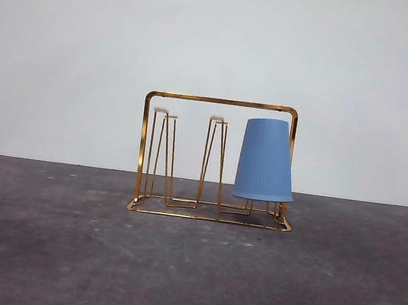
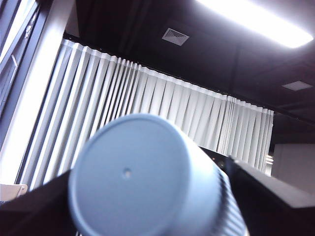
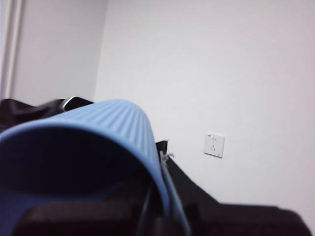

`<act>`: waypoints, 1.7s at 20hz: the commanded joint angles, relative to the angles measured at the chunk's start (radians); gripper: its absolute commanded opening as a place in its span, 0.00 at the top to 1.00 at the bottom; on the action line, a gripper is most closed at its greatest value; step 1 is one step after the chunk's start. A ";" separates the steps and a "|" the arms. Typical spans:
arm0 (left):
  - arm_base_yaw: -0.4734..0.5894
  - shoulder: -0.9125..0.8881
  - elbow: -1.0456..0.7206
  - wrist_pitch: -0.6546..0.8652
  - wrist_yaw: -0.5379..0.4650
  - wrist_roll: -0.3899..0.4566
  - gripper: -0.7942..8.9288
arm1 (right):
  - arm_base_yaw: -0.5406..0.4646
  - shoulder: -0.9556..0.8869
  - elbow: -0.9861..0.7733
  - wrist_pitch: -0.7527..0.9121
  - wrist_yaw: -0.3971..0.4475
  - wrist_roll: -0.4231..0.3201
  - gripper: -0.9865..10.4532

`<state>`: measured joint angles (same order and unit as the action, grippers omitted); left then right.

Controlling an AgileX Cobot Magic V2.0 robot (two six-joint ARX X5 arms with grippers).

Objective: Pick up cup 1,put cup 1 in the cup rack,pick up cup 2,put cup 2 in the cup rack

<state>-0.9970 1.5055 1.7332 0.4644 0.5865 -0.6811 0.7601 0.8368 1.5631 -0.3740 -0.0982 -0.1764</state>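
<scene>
**One cup on the rack, one more between the grippers**

The dark table (image 1: 188, 271) fills the lower half of the front view, and the gold cup rack (image 1: 223, 102) stands on it at the middle of the frame. One blue cup (image 1: 265, 160) sits upside down over the peg at the right end of the rack. The two pegs left of it are bare. No arm shows in the front view.

In the left wrist view, the left gripper (image 2: 147, 206) has its jaws still open on both sides of a ribbed blue-grey cup (image 2: 142, 177), whose closed bottom faces the camera. Behind it are only curtains and ceiling, so this arm seems to be raised and tilted upward.

In the right wrist view, the right gripper (image 3: 98, 216) holds the same blue ribbed cup (image 3: 103, 128), with its open mouth toward the camera; the jaws press on its wall.

I judge that one placing is done and a carried cup comes next. That move calls for turning the cup mouth down and lowering it straight over a free peg.
</scene>
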 commanded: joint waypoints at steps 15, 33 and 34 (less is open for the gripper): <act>-0.003 0.001 -0.004 -0.002 0.015 -0.008 0.93 | 0.000 0.012 -0.003 -0.085 0.087 -0.008 0.87; 0.161 -0.252 -0.004 -0.663 -0.238 0.383 0.93 | 0.000 -0.032 -0.002 -0.493 0.269 0.010 0.74; 0.164 -0.273 -0.004 -0.747 -0.308 0.441 0.93 | 0.000 -0.032 -0.002 -0.524 0.279 0.021 0.74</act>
<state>-0.8379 1.2369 1.7332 -0.2150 0.3294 -0.3756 0.7597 0.8021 1.5684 -0.8886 0.1757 -0.1741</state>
